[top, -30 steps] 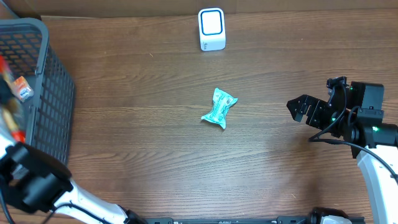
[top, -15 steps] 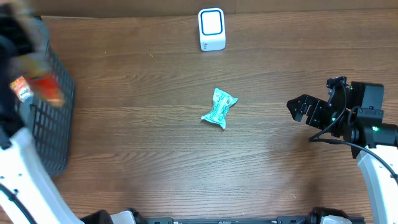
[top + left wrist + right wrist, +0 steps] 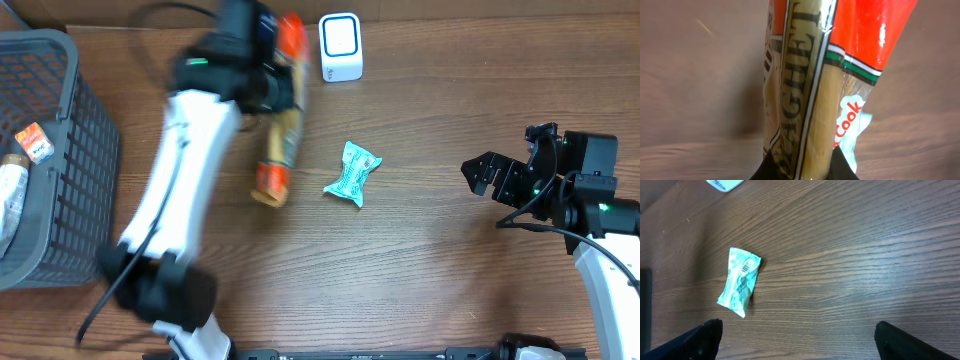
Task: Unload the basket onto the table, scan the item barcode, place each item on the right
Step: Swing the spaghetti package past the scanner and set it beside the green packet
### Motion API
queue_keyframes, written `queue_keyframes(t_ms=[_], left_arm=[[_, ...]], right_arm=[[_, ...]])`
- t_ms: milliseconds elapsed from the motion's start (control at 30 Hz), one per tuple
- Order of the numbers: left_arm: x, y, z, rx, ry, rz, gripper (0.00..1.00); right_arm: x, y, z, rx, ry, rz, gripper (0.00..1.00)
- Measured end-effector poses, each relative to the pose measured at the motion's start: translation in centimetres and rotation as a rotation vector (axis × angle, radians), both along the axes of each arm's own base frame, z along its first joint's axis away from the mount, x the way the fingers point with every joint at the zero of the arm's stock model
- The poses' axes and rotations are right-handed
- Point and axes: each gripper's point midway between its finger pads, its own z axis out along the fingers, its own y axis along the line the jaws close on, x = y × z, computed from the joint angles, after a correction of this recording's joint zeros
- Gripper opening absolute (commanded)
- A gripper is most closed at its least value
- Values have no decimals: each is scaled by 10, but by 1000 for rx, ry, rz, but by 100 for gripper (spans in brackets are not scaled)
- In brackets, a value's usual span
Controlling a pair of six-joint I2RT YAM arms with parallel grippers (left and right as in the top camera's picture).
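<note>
The left end effector (image 3: 272,88) is clamped on the spaghetti (image 3: 281,140), far on the bench, just left of the scanner (image 3: 341,47). The right end effector (image 3: 483,192) gapes wide, well right of the packet (image 3: 353,174)

Likely a mock shop checkout: a grey shopping basket (image 3: 95,160), a white barcode scanner (image 3: 341,47) and a spaghetti pack (image 3: 285,135).

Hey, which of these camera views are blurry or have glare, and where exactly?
Overhead: the left arm and the spaghetti packet it grips are motion-smeared; the scanner and teal packet are crisp. Left wrist: white glare streaks the packet's red end, and the table behind looks soft. Right wrist: sharp, evenly lit, the teal packet's barcode visible.
</note>
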Motion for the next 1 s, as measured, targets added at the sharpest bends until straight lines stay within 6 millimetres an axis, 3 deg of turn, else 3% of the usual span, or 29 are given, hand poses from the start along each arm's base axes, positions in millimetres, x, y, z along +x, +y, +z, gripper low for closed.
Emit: queue_keyframes(t_ms=[67, 200, 333, 367, 400, 500, 567, 633, 833, 1000], left_arm=[[-5, -19, -51, 37, 117, -15, 4], [-18, -44, -120, 98, 268, -34, 4], [-21, -53, -150, 122, 314, -40, 4], [-21, -53, -154, 126, 323, -38, 6], [-21, -52, -158, 132, 331, -34, 16], [-22, -50, -165, 143, 348, -23, 41], [-22, -50, -164, 142, 348, -21, 66], [-20, -50, -162, 138, 342, -26, 74], [-15, -69, -143, 84, 306, -184, 75], [-13, -96, -114, 5, 226, -476, 75]], right_arm=[[0, 0, 0, 0, 2, 0, 100], [-3, 0, -2, 2, 15, 0, 100], [-4, 0, -3, 3, 21, 0, 100], [-5, 1, -3, 3, 24, 0, 100], [-5, 1, -3, 4, 27, 0, 100], [-6, 1, -4, 4, 29, 0, 100], [-6, 1, -4, 4, 29, 0, 100], [-5, 1, -4, 4, 29, 0, 100], [-5, 1, -4, 4, 28, 0, 100], [-5, 1, -4, 4, 28, 0, 100]])
